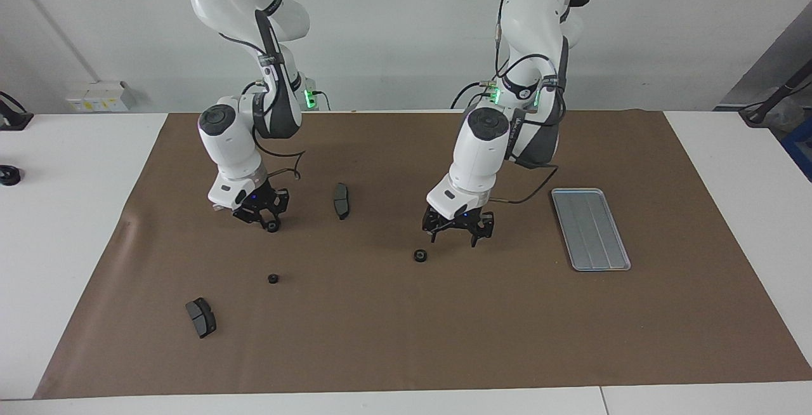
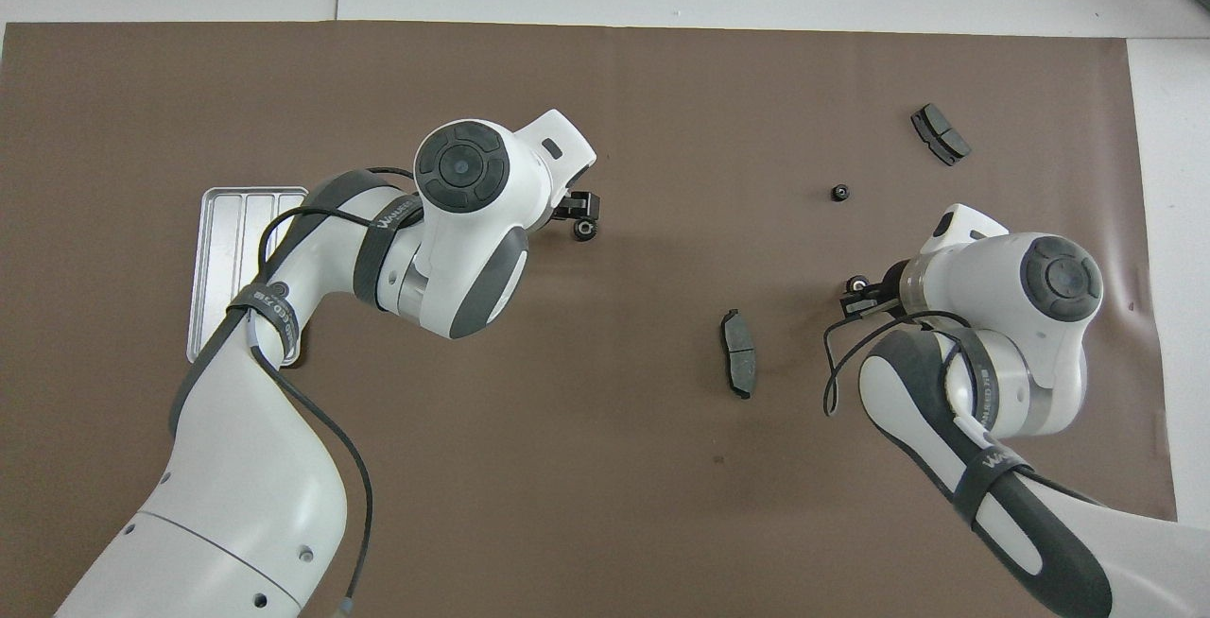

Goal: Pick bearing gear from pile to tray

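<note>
right gripper (image 1: 269, 219) clamps gear (image 1: 273, 226) (on mat) | left gripper (image 1: 458, 232) spread

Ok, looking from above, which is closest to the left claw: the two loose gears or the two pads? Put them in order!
1. Centre gear: right by the left claw, mid-mat.
2. Long pad: nearer the robots, toward the right arm's end.
3. Small gear: further toward the right arm's end.
4. Corner pad: at the right arm's end, farthest from the robots.

arms: glossy white shells | joints: dark grey caps | cables: black, looped
</note>
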Motion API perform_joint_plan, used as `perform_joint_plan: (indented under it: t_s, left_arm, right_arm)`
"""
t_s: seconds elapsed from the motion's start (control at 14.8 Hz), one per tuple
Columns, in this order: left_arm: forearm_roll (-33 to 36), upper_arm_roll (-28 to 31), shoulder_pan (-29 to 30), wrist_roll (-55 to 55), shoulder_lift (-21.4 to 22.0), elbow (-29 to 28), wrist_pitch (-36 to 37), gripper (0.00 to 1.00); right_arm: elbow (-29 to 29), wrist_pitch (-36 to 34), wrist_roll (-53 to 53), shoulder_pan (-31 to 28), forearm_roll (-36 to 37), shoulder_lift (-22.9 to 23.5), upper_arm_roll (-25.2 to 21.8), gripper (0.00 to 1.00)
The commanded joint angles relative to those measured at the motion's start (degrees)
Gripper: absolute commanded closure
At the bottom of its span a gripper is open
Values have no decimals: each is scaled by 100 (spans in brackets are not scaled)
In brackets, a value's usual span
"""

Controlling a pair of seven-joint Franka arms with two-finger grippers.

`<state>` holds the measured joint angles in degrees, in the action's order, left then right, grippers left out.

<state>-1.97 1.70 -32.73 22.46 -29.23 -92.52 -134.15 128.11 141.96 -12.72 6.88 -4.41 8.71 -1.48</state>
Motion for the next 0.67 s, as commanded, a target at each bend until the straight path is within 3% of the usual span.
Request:
perform_joint_plan:
  t_s: [0.0,0.61]
  left_arm:
    - [135,94,-128,433,-47,42,-277,0]
    - [65,85,-233,751,-214,-179,-911,0]
  right_arm:
    - [-619,-616,549,-3,-157,-53,25,100]
    - [-2281,-1636,2448,235,-148,324,60,100]
